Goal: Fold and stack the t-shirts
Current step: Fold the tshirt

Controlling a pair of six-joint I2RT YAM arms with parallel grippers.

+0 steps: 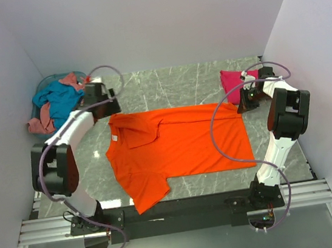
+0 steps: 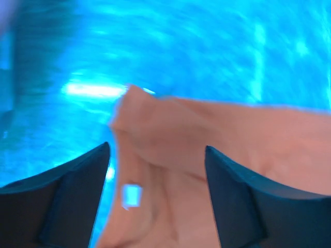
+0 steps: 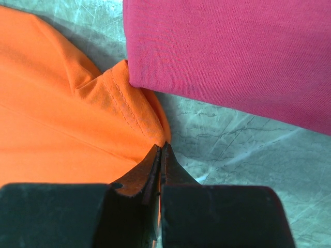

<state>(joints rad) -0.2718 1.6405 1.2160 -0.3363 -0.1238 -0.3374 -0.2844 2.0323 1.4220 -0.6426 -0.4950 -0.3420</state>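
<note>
The bright orange t-shirt (image 1: 175,144) lies spread on the table, its far left sleeve folded inward. My left gripper (image 1: 108,112) is open over its collar corner. In the left wrist view, which has a blue cast, the fingers (image 2: 77,175) straddle the cloth (image 2: 232,134) and its white neck label (image 2: 132,195). My right gripper (image 1: 243,104) is shut on the shirt's far right edge (image 3: 77,113), its tips (image 3: 161,147) meeting at the hem. The magenta-pink t-shirt (image 1: 232,81) lies folded just beyond and also shows in the right wrist view (image 3: 232,51).
A pale blue round basket (image 1: 42,91) stands at the far left corner, holding the teal-blue t-shirt (image 1: 61,98) and the salmon-pink one (image 1: 40,122), which hangs over its side. Walls close in the table at the back and on both sides.
</note>
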